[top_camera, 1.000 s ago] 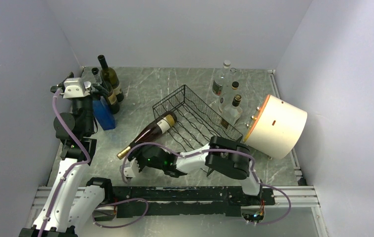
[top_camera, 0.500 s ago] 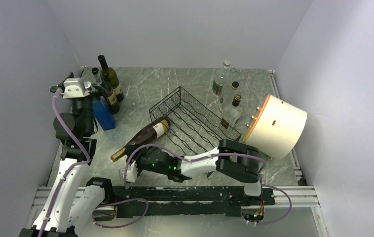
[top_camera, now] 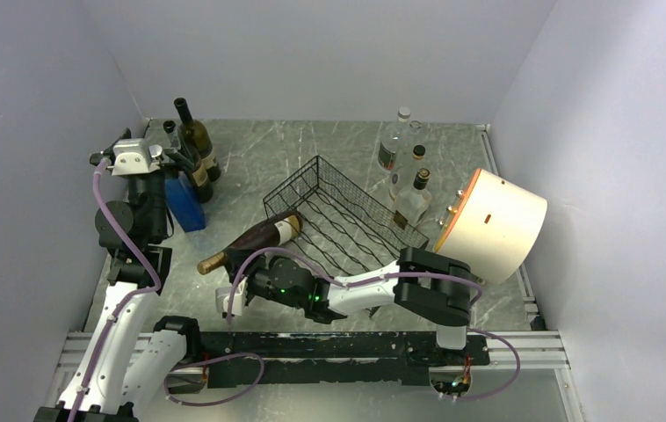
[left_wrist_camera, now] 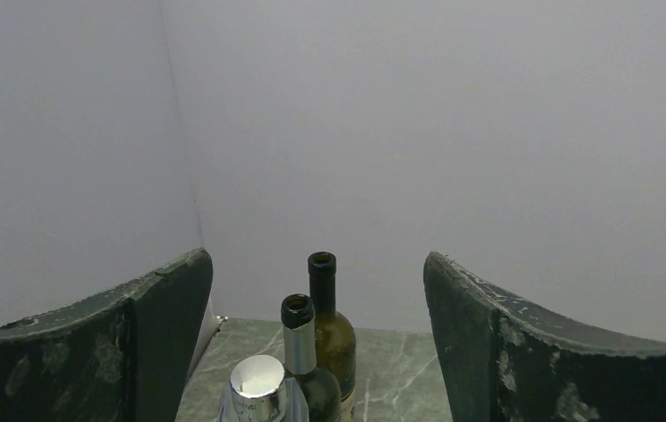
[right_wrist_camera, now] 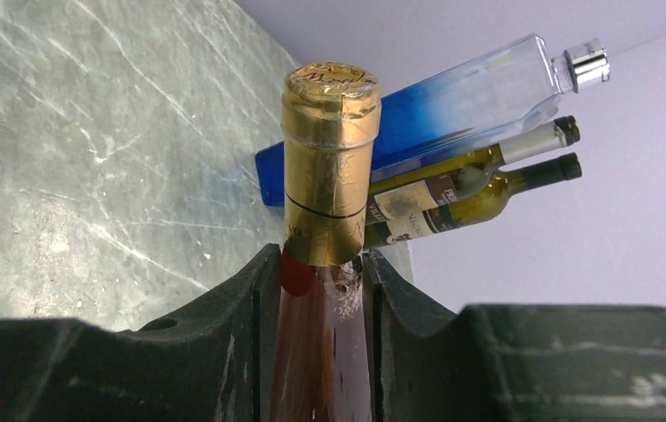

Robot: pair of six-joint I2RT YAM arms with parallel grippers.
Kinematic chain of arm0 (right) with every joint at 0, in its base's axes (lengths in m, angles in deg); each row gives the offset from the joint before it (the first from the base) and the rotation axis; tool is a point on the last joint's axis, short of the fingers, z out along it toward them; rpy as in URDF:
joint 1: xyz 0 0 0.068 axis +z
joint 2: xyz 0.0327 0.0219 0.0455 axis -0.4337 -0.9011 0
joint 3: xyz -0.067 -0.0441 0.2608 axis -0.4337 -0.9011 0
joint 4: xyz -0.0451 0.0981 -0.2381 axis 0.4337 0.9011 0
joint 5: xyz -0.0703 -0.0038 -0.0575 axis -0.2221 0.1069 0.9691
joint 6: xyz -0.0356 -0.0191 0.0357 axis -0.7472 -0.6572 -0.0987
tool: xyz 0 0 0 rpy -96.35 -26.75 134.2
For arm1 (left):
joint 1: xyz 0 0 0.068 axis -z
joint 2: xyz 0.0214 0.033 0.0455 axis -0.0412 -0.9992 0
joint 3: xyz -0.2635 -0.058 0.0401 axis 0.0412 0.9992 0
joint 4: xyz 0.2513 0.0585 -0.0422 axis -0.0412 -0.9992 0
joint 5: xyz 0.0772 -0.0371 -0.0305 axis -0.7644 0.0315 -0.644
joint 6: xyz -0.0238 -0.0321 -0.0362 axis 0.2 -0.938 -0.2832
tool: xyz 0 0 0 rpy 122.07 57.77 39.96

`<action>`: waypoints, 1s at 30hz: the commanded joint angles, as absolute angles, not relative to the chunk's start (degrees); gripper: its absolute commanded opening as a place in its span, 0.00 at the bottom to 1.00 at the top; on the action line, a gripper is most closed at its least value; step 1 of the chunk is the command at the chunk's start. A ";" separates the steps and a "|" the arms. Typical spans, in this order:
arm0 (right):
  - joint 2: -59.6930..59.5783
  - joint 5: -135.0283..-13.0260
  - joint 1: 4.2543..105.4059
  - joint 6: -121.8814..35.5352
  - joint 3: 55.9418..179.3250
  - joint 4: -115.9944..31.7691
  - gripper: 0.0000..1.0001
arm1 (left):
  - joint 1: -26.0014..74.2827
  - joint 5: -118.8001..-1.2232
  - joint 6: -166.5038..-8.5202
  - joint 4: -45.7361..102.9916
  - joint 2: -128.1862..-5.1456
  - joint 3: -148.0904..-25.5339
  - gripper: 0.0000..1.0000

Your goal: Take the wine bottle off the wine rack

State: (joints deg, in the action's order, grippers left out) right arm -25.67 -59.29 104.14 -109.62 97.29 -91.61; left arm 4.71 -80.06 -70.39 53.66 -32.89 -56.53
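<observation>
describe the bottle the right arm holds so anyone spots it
Start at the black wire wine rack. By its left corner a dark wine bottle lies slanted, neck in the right tool. It alone lies down, gold foil on its neck.

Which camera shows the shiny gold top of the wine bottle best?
The right wrist view: the gold top fills the middle, close up, just past the right fingers squeezing the neck of the wine bottle. The top view shows only a tiny gold tip. The left wrist view misses it, showing other bottles.
</observation>
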 commanded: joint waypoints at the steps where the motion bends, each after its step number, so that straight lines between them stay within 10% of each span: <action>1: -20.75 -61.06 103.75 -108.33 97.36 -105.74 0.00 | 4.52 -79.55 -71.64 53.62 -32.18 -57.96 0.93; 30: -22.42 -60.39 100.94 -108.01 95.66 -106.86 0.00 | 6.96 -67.37 -112.03 -21.58 -10.85 -65.41 0.99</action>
State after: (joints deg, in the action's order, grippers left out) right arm -24.84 -61.28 101.91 -106.96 94.29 -98.61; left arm 6.55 -71.13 -102.65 -12.87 -10.48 -66.63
